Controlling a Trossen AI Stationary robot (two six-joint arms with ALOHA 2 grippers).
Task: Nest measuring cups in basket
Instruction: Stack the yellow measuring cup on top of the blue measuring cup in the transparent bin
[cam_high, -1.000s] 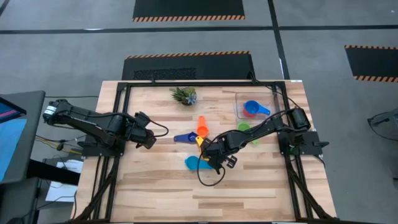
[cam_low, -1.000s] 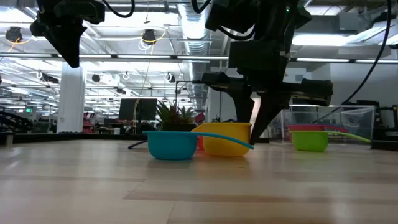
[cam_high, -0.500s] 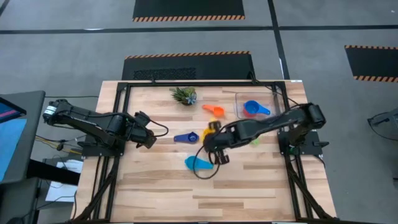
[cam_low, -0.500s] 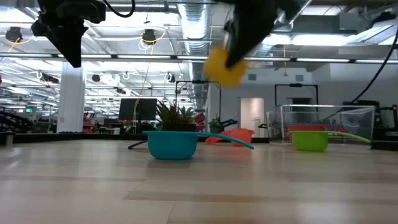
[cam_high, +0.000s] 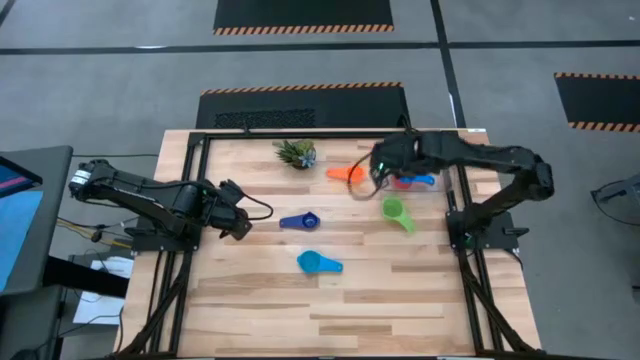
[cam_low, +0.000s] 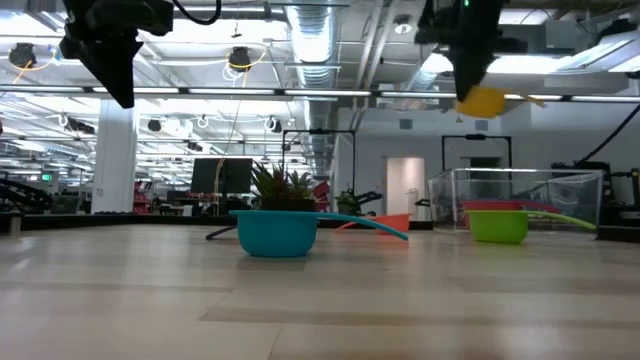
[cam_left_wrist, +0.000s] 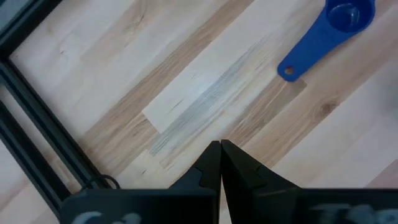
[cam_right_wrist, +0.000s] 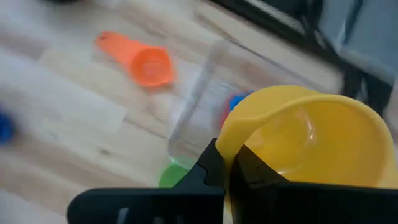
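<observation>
Holding the yellow cup (cam_right_wrist: 311, 140) by its rim, the right gripper (cam_right_wrist: 225, 163) hangs above the near edge of the basket (cam_high: 388, 175), fingers clamped on the cup's wall. Cup well off the table in the low view (cam_low: 482, 101), its flat handle sticking out sideways to that picture's right. Bowl smooth, round, glossy plastic, mouth open toward the wrist camera.

Basket: clear plastic, square with rounded corners, back-right part of the table (cam_high: 250, 300). A blue cup (cam_high: 418, 181) shows inside it, handle toward the right edge; a red rim shows through the wall in the low view (cam_low: 497, 206).

Orange cup (cam_high: 345, 172): upright just left of the basket, bowl toward the basket, long axis roughly left-right.

Green cup (cam_high: 397, 213): upright in front of the basket, handle running toward the front right.

Dark blue cup (cam_high: 300, 221): mid-table, small bowl at the right end, long handle pointing left, toward the left gripper (cam_high: 243, 226). Handle has a hole at its tip in the left wrist view (cam_left_wrist: 287, 71).

Light blue cup (cam_high: 318, 263): nearer the front, upright, handle to the right.

Left gripper: raised over the left half of the table, fingers pressed together, holding nothing. Table is pale planked wood, visible grain. Spiky plant (cam_high: 296, 153) at the back.
</observation>
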